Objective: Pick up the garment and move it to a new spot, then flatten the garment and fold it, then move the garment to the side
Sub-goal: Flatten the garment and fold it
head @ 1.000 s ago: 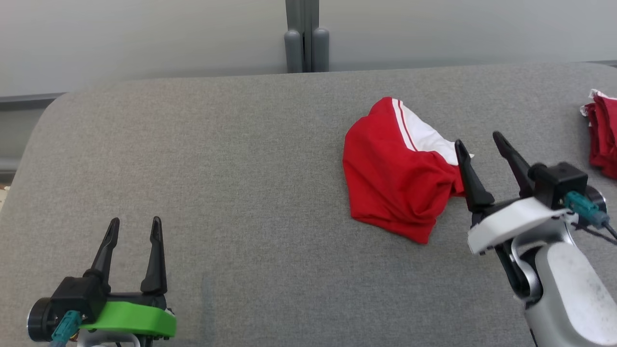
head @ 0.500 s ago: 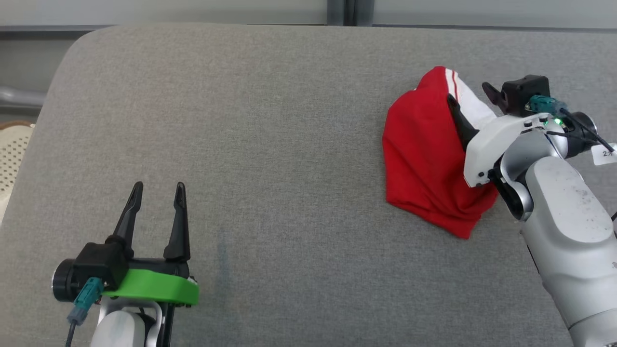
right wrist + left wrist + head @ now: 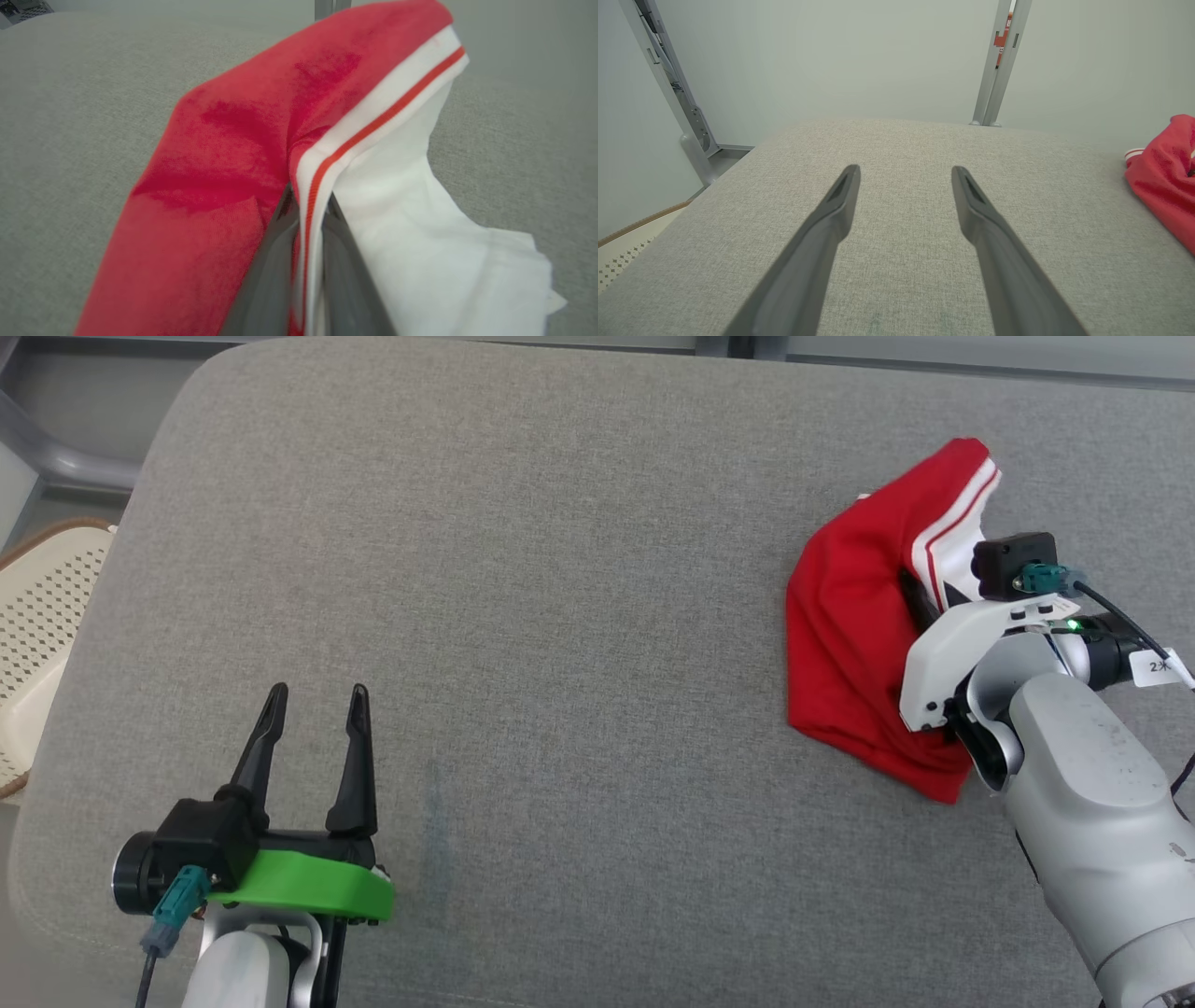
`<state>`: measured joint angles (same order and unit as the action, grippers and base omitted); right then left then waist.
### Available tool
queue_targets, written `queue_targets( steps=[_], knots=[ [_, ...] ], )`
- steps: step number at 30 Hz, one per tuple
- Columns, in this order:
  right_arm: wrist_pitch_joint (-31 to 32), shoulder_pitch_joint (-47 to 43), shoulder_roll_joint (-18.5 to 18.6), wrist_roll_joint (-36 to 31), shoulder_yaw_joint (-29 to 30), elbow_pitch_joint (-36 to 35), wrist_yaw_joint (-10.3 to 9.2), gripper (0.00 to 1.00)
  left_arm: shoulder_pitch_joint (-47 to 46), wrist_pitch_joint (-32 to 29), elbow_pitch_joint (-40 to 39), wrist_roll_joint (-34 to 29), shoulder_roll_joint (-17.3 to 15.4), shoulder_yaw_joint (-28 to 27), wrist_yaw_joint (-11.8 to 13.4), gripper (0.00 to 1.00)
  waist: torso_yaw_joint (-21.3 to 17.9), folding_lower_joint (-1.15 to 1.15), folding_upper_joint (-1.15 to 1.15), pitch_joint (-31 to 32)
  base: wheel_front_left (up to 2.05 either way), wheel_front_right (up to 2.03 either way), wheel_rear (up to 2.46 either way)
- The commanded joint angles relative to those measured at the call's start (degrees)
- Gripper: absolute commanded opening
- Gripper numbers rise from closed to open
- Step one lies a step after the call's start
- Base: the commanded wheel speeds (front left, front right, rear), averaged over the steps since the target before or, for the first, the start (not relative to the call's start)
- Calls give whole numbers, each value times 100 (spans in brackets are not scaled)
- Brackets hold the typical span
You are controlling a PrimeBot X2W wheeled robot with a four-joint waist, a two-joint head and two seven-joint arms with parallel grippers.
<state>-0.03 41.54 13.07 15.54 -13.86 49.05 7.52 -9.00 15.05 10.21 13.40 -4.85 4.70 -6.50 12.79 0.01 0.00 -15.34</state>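
The garment (image 3: 854, 635) is red with a white, red-striped band and lies crumpled at the right of the grey padded table (image 3: 560, 616). My right gripper (image 3: 929, 593) is shut on the garment's striped band; in the right wrist view the two fingers pinch the band (image 3: 308, 219), with red cloth (image 3: 224, 186) draped left and white cloth right. My left gripper (image 3: 313, 705) stands open at the lower left, nothing between its fingers (image 3: 831, 219). The left wrist view catches the garment (image 3: 1164, 177) at its right edge.
A cream perforated basket (image 3: 42, 616) sits off the table's left edge. Grey frame posts (image 3: 999, 65) rise behind the table's far edge. Bare grey padding spreads between the two grippers.
The head camera has tilted down and shifted. My right gripper moved forward onto the garment and closed on its striped band, which now stands lifted. The left gripper stayed open.
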Motion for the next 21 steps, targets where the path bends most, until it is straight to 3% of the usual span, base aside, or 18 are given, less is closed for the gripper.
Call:
queue_targets(
  steps=[1, 7, 18, 19, 20, 21],
  knots=[
    [-202, 122, 9, -30, -38, -43, -7, 0, -93, 16, 19, -51, 10, -23, -15, 100, -16, -1, 0, 71, 0, 0, 0],
    [-884, 165, -252, -205, -564, -202, -7, 0, 29, 16, 64, -120, 37, -9, -45, 100, 29, -1, 0, 352, 0, 0, 0],
    [-1186, -726, -945, -397, -2219, -388, -7, 0, 289, 16, 55, -144, 88, 13, -71, 100, 218, -1, 0, 551, 0, 0, 0],
    [-1232, -900, -979, -334, -2457, -442, -7, 66, 296, 16, 65, -148, 94, 15, -75, 100, 223, -1, 0, 559, 0, 0, 0],
    [-1258, -1000, -997, -269, -2572, -483, -7, 100, 300, 16, 72, -146, 97, 9, -77, 100, 220, -1, 0, 563, 0, 0, 0],
    [-1293, -1104, -1002, -220, -2720, -541, -7, 100, 308, 16, 81, -141, 99, -9, -78, 100, 204, -1, 0, 573, 0, 0, 0]
  ],
)
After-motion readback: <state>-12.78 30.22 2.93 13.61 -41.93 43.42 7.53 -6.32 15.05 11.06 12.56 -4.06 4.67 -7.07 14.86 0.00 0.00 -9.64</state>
